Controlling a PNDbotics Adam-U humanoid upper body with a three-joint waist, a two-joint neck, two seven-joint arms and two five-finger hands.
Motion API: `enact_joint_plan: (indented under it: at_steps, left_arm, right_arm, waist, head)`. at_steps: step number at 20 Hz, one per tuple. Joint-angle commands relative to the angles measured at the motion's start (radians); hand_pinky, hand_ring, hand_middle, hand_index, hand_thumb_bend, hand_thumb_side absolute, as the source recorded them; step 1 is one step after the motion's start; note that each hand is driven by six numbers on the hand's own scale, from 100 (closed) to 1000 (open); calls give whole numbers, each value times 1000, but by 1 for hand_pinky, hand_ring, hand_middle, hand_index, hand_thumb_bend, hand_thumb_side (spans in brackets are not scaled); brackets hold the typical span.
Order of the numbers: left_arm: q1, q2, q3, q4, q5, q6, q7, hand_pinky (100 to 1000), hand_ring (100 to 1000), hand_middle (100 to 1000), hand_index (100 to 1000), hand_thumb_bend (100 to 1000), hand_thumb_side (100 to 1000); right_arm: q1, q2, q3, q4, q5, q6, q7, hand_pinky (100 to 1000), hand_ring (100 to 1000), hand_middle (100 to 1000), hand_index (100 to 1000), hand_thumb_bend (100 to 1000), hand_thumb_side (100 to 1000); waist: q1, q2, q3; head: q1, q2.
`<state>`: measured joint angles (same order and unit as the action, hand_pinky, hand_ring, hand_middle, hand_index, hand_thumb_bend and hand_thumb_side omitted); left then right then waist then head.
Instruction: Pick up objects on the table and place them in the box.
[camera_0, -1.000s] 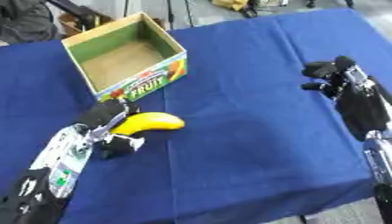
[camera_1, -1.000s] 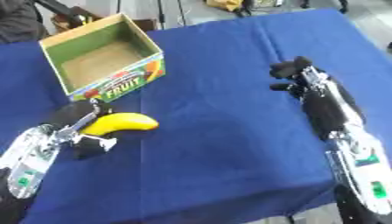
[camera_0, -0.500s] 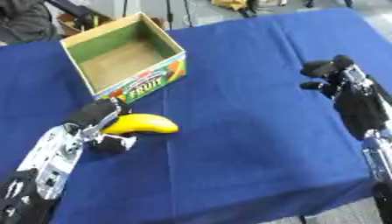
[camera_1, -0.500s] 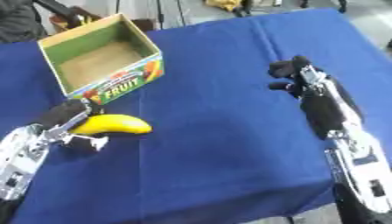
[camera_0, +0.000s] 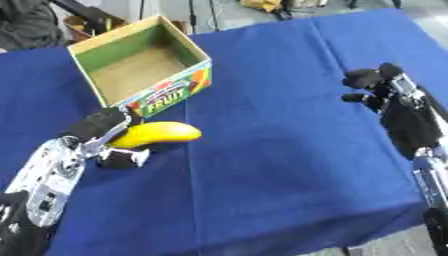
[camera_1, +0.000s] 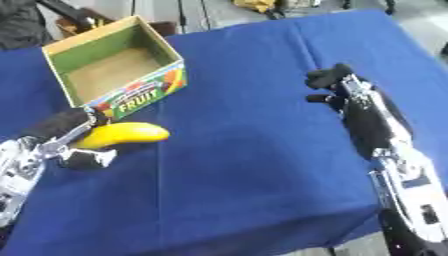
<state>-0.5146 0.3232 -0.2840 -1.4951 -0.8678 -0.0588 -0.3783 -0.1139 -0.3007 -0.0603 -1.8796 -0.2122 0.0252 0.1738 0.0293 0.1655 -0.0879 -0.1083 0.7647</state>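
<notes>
my left hand (camera_0: 101, 135) has its fingers curled round the banana (camera_0: 157, 134), held just off the blue table (camera_0: 271, 150), long axis pointing right. the box (camera_0: 140, 70) sits just up and beyond it, open side up. right hand (camera_0: 385, 87) idle far right, fingers open, empty. thumb contact hidden.
</notes>
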Motion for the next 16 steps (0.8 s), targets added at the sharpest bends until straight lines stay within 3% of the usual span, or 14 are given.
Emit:
enact_joint_plan:
  at_steps: [1,5,11,16]
  left_arm:
    - [-29,40,21,-46,14,20,12,251,171,242,435,100,166]
    - [-54,67,32,-70,30,40,21,229,140,180,383,100,182]
    - [-119,110,64,-79,64,71,36,225,134,159,363,100,181]
    - [-202,138,97,-6,110,108,66,227,135,159,361,100,182]
  right_arm:
    - [-7,-15,-3,-10,3,-4,1,737,824,737,588,100,806]
    - [-7,-16,-3,-9,1,-3,1,737,824,737,588,100,806]
    - [-6,-17,-1,-9,-1,-5,3,737,824,738,588,100,805]
    - [-7,-18,5,-9,-3,-6,9,737,824,738,588,100,805]
  waist:
    - [-2,-18,-1]
    - [-3,-21,-2]
    - [-5,-23,-10]
    - [-6,-24,-27]
  head:
    - [-3,5]
    - [-4,5]
    - [-1,5]
    - [8,5]
